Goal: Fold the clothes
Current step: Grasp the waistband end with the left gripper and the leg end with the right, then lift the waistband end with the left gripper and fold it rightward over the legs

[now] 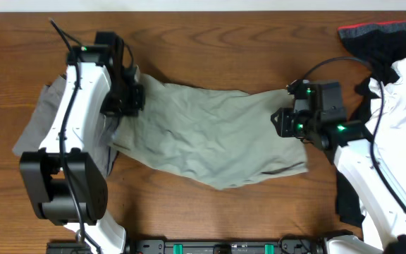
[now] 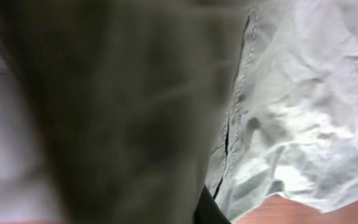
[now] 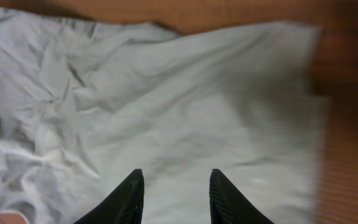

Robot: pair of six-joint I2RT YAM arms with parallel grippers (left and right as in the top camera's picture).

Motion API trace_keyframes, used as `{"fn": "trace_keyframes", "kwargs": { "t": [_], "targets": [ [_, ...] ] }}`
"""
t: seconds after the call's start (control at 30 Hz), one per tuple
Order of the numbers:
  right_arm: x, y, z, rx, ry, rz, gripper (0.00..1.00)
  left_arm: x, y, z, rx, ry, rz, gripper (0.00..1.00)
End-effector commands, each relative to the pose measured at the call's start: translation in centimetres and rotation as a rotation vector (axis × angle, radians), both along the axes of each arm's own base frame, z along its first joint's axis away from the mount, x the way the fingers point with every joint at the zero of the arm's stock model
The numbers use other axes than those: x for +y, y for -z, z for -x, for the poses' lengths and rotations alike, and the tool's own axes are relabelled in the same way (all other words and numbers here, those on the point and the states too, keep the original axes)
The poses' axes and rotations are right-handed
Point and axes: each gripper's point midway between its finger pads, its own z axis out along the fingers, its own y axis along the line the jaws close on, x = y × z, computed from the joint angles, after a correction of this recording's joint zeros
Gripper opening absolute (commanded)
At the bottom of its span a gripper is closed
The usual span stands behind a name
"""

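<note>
Khaki shorts (image 1: 210, 134) are spread out over the bench (image 1: 210, 42) between both pincers. The right pincer (image 3: 174, 177) has its fingers apart over one end; the left pincer (image 1: 127, 97) sits at the other, and it is clamped on the cloth.

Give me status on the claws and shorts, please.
Left claw at left edge of khaki shorts, grip closed. Right claw open over right edge. Grey shorts under left arm.

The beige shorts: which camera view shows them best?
The overhead view: the beige shorts are spread out, their left end held up off the table, nearly their whole outline visible. The left wrist view shows only blurred cloth and a seam, close up. The right wrist view shows one wrinkled part beyond the open right gripper.
</note>
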Motion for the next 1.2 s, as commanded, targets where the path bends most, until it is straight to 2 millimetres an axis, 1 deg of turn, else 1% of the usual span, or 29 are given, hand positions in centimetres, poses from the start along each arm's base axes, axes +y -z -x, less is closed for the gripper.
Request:
{"fn": "trace_keyframes", "kwargs": {
  "t": [0.0,0.07,0.13,0.23,0.33,0.43,0.53,0.63,0.73,0.8,0.87,0.97,1.07,1.17],
  "targets": [
    [-0.5,-0.9,0.0,-0.027,0.019,-0.005,0.33,0.8,-2.9,-0.9,-0.066,0.036,-0.131,0.06],
    [-0.6,-1.0,0.0,-0.028,0.021,-0.006,0.33,0.2,-4.4,-1.0,-0.088,0.066,-0.161,0.06],
    [-0.6,-0.9,0.1,-0.023,0.021,-0.005,0.34,-0.8,-6.3,-1.3,-0.125,0.104,-0.191,0.06],
    [-0.6,-0.8,0.2,-0.018,0.021,-0.004,0.33,-3.1,-8.7,-1.6,-0.194,0.173,-0.226,0.06],
    [-0.6,-0.8,0.2,-0.018,0.021,-0.004,0.34,-5.5,-10.2,-1.9,-0.259,0.241,-0.256,0.06],
    [-0.7,-0.8,0.3,-0.012,0.022,-0.003,0.34,-7.5,-10.4,-1.9,-0.288,0.269,-0.258,0.06],
    [-0.9,-0.6,0.4,-0.003,0.028,0.000,0.34,-8.8,-9.7,-1.7,-0.271,0.261,-0.256,0.06],
    [-1.9,-0.4,0.4,0.008,0.058,0.020,0.34,-9.5,-9.1,-1.6,-0.257,0.193,-0.247,0.06],
    [-3.0,0.0,0.5,0.025,0.093,0.037,0.34,-9.7,-9.1,-1.9,-0.272,0.085,-0.225,0.06],
    [-3.8,0.1,0.5,0.036,0.130,0.048,0.34,-9.7,-9.1,-2.0,-0.276,0.055,-0.220,0.06],
    [-4.9,0.4,0.5,0.050,0.184,0.061,0.34,-9.0,-9.1,-1.7,-0.263,0.048,-0.247,0.06],
    [-5.9,0.5,0.6,0.063,0.226,0.066,0.34,-6.3,-9.2,-1.2,-0.231,0.025,-0.339,0.06],
    [-6.2,0.5,0.6,0.065,0.234,0.066,0.34,-3.7,-9.3,-0.7,-0.195,0.021,-0.409,0.06],
    [-6.2,0.5,0.5,0.063,0.234,0.065,0.34,-0.5,-10.0,-0.5,-0.174,-0.016,-0.504,0.06]
  ]
}}
